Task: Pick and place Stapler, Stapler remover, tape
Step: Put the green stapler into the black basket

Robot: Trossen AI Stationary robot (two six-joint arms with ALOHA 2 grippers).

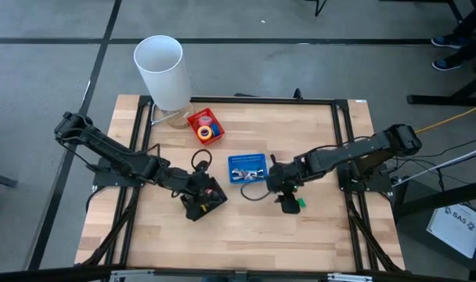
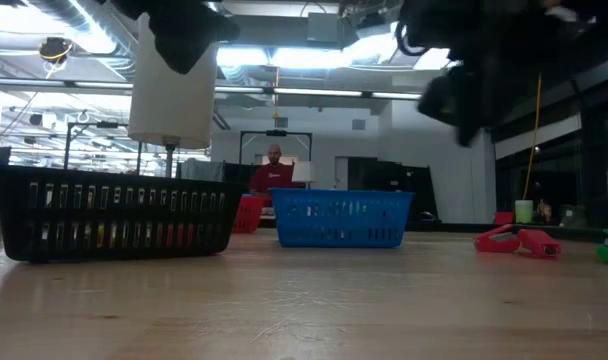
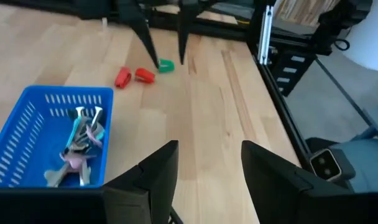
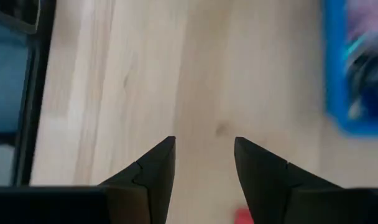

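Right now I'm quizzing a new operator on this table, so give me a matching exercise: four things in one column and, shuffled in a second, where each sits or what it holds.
Things:
1. red basket
2. blue basket
3. green piece
4. white tube

Places or contents:
A. on the bare wood beside the right tool
B. upright at the table's far edge, on the left arm's side
C. holds the tape rolls
D. holds pinkish and silvery small items, mid-table

Pairs: 1-C, 2-D, 3-A, 4-B
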